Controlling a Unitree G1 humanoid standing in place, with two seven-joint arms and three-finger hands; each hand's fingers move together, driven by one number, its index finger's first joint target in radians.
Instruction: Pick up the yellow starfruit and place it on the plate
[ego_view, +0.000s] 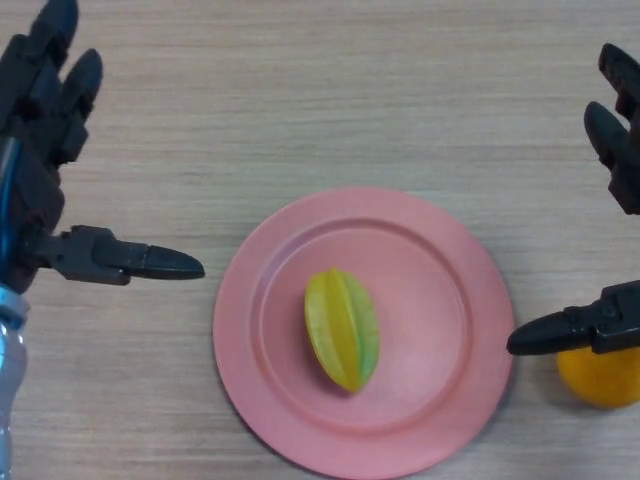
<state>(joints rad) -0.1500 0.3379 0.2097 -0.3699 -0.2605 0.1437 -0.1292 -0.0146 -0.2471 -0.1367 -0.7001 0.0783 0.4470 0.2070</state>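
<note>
The yellow starfruit (342, 328), ribbed with greenish edges, lies in the middle of the pink plate (440, 300), which sits at the centre front of the wooden table. My left hand (40, 150) is open at the left edge, fingers straight, thumb pointing toward the plate's left rim and apart from it. My right hand (620, 130) is open at the right edge, its thumb tip close to the plate's right rim. Neither hand touches the fruit.
An orange fruit (600, 375) lies on the table just right of the plate, partly under my right thumb. The wooden table (320, 100) stretches behind the plate.
</note>
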